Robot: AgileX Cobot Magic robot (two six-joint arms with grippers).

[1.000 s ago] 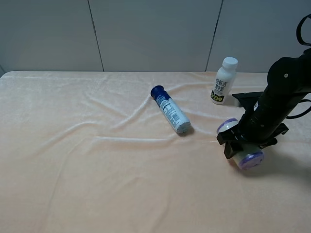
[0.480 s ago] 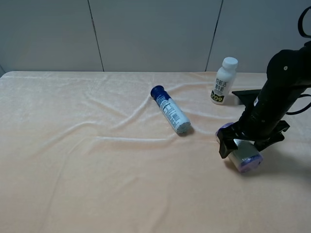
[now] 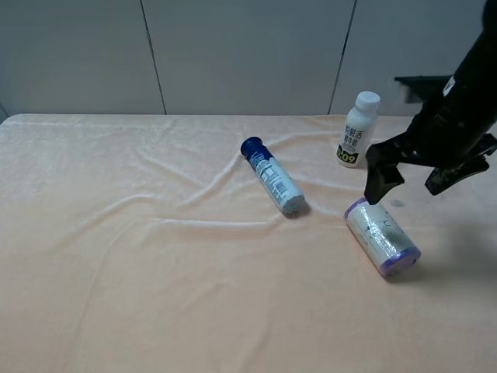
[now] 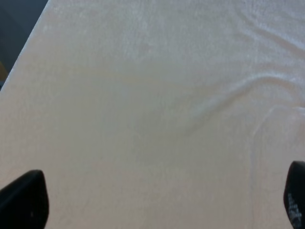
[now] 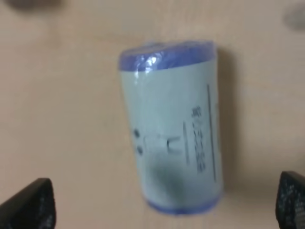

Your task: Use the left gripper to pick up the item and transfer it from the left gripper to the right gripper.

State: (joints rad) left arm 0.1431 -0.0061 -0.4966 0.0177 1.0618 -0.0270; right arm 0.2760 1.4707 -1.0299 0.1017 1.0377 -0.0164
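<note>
The item (image 3: 382, 237), a short wide cream-white cylinder with purple ends, lies on its side on the peach cloth at the right. It lies in the middle of the right wrist view (image 5: 174, 124). My right gripper (image 3: 409, 181) hangs open above and just behind it, touching nothing; its fingertips (image 5: 28, 205) show spread wide on either side of the item. My left gripper (image 4: 158, 200) is open and empty over bare wrinkled cloth; it does not show in the exterior view.
A slim blue-capped bottle (image 3: 272, 176) lies on its side near the table's middle. A white bottle with a black-yellow label (image 3: 356, 130) stands upright at the back right, close to the right arm. Grey wall panels stand behind the table.
My right gripper was closed around the item on the cloth. It has opened, let go and risen up and back. The item stays lying on the cloth.
</note>
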